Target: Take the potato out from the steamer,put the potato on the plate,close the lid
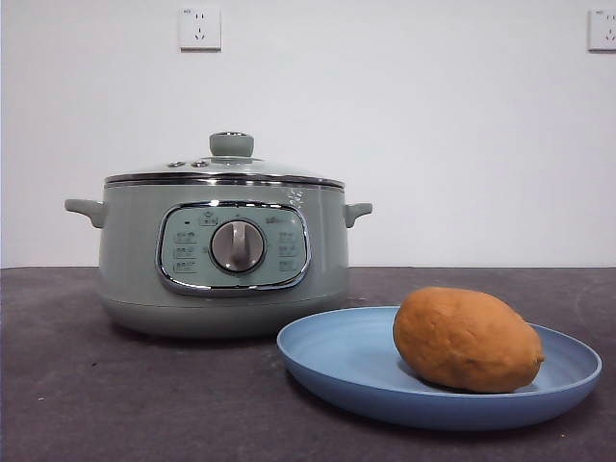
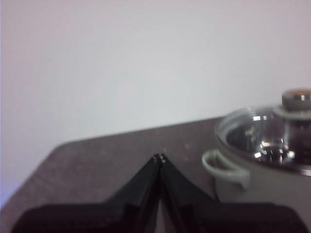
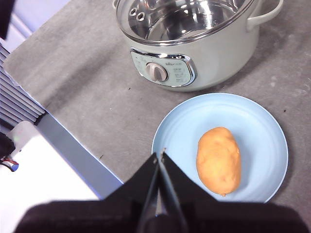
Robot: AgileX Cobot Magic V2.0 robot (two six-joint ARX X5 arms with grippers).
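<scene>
The orange-brown potato [image 1: 468, 339] lies on the light blue plate [image 1: 337, 361] at the front right; both also show in the right wrist view, potato [image 3: 219, 160] on plate [image 3: 252, 119]. The sage-green steamer [image 1: 223, 255] stands at the left with the glass lid [image 1: 226, 166] sitting closed on it. The lid [image 2: 265, 138] and steamer [image 2: 238, 179] show in the left wrist view, and the steamer [image 3: 194, 58] in the right wrist view. My left gripper [image 2: 160, 157] is shut and empty, off to the steamer's side. My right gripper [image 3: 160, 154] is shut and empty, high above the plate's edge.
The dark grey table [image 1: 115, 395] ends at a white wall [image 1: 404, 115] with two sockets [image 1: 199, 28]. In the right wrist view the table's edge [image 3: 73, 145] runs beside a white and blue base.
</scene>
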